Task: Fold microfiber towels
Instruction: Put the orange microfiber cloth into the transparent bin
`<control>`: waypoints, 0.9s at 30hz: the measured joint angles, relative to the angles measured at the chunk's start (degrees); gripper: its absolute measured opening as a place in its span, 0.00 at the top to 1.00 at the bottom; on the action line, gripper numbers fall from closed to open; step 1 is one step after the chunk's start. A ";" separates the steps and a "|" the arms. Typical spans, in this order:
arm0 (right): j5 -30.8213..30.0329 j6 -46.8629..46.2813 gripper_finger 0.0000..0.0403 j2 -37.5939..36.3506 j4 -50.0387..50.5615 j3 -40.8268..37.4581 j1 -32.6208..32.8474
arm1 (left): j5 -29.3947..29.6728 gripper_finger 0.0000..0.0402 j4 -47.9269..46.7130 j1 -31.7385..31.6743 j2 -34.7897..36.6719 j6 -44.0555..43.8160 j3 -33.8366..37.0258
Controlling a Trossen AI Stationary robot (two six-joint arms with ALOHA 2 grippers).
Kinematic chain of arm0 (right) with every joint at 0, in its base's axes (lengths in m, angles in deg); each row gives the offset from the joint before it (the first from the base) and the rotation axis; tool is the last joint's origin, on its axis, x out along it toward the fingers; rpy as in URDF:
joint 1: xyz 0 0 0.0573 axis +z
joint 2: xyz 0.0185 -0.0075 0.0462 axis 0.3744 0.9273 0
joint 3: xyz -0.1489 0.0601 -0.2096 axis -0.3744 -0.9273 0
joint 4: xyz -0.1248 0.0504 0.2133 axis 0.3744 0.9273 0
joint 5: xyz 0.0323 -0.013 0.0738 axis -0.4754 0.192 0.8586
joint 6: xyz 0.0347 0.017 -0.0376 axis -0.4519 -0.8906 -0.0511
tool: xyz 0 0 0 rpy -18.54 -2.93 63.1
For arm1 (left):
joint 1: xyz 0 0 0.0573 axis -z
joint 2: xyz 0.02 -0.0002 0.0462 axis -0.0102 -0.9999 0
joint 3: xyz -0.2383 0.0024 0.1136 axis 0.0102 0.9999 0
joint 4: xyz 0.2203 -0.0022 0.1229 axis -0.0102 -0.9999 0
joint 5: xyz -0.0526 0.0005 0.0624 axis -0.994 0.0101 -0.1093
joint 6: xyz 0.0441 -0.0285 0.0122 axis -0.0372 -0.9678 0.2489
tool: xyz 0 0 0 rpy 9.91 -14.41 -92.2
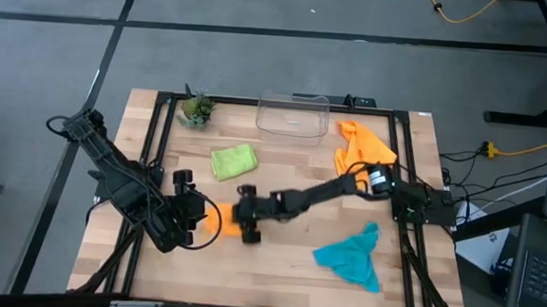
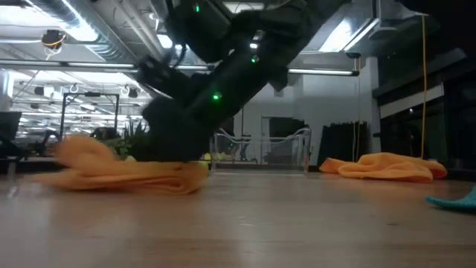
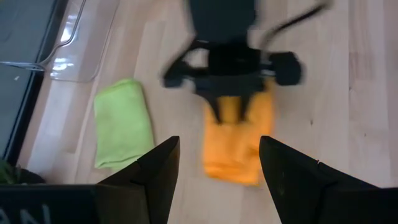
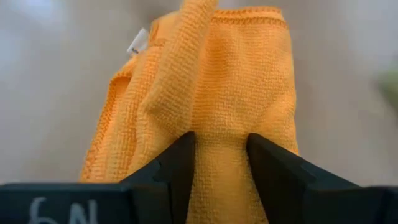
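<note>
An orange towel [image 1: 214,217] lies folded on the wooden table [image 1: 276,268] left of centre, between my two grippers. My right gripper [image 4: 219,140] reaches in from the table's right and is shut on the towel's right end. My left gripper [image 3: 217,180] hovers open just left of the towel and above it, touching nothing. A folded lime green towel [image 1: 233,161] lies flat farther back. A second orange towel [image 1: 359,149] lies crumpled at the back right, and a teal towel [image 1: 353,258] lies crumpled at the front right. My right gripper pinches the orange towel's right end [image 4: 217,162] between its two fingers [image 4: 177,165], where the cloth is bunched into a thick fold. The fingers come from the table's right, slanting down. The rest of the towel [image 2: 126,175] lies slack on the table.
A clear plastic bin [image 1: 293,115] stands at the back middle, with a small potted plant [image 1: 197,109] to its left. A black frame [image 1: 150,155] runs along the table's edges. Bare wood shows in the front middle.
</note>
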 joint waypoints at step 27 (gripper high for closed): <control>-2.74 -7.55 0.62 1.74 -11.80 0.10 -0.04 | 3.05 0.47 -1.94 0.00 -0.04 0.09 0.00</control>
